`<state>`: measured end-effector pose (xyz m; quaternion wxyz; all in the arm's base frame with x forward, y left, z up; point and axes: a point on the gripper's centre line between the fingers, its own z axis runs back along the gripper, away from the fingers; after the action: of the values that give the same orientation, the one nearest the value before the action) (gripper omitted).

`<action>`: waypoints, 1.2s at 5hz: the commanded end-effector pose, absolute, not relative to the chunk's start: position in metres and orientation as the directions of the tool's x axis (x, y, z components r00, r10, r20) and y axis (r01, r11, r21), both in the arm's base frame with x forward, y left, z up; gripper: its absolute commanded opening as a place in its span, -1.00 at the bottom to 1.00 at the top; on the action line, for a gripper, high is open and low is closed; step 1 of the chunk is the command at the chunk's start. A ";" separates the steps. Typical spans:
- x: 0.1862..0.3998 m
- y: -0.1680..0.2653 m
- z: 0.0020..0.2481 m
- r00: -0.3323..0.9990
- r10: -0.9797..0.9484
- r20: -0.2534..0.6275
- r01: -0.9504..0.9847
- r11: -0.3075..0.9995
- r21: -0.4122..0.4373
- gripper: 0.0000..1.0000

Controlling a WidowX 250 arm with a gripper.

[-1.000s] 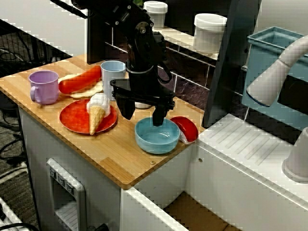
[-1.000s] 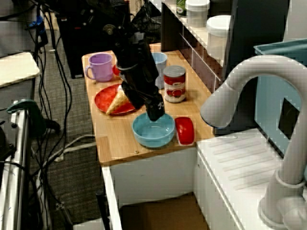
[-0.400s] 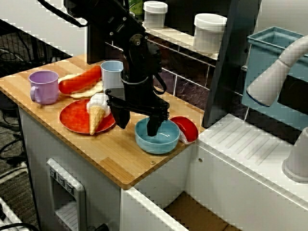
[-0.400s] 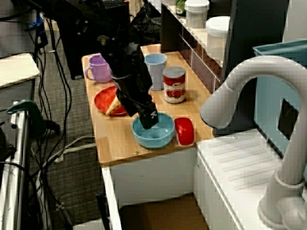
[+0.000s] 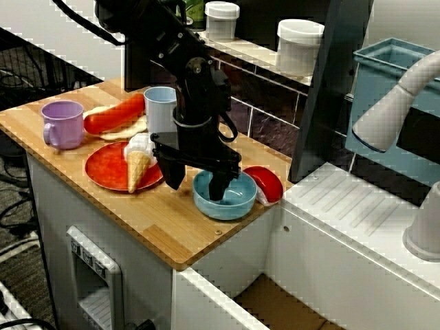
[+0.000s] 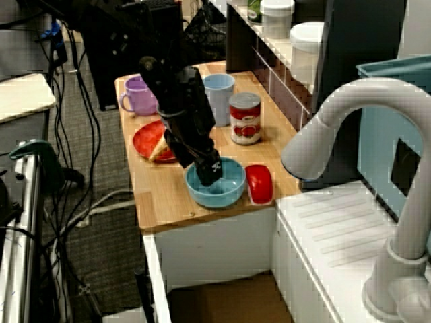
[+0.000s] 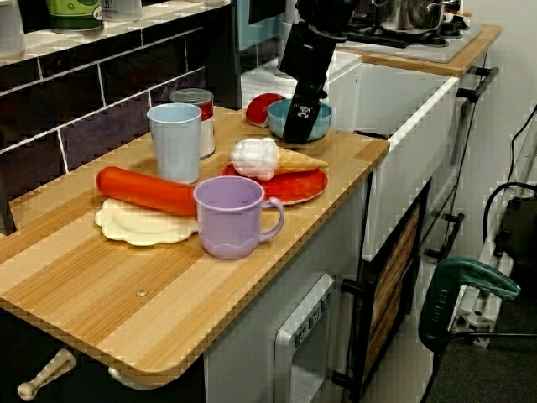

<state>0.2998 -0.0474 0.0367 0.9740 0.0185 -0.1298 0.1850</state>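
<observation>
We see the gripper [image 5: 196, 187] with its jaws spread wide, astride the rim of the blue bowl [image 5: 237, 206], which sits near the edge of the wooden counter [image 5: 158, 227]. One finger dips inside the bowl and the other hangs outside above the wood, so it grips nothing. We cannot tell whether either finger touches the rim. The view from the sink side shows a tin can [image 6: 244, 120] beyond the arm, which the front view hides.

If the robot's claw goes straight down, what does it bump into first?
Most likely the blue bowl: the open gripper points down, one of its fingers inside it, the other outside over the wooden counter. Depth is unclear.
</observation>
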 end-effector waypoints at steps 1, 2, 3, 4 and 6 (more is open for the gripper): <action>0.309 -0.038 0.041 0.899 0.355 0.258 -0.358 0.933 -0.036 -0.90; 0.312 -0.040 0.042 0.899 0.357 0.254 -0.360 0.932 -0.034 -1.00; 0.314 -0.039 0.047 0.898 0.368 0.241 -0.369 0.928 -0.043 -1.00; 0.314 -0.038 0.052 0.897 0.372 0.238 -0.371 0.927 -0.050 -1.00; 0.308 -0.033 0.072 0.893 0.377 0.246 -0.367 0.926 -0.088 -1.00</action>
<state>0.3022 -0.0381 0.0563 0.9755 -0.0128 -0.1025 0.1945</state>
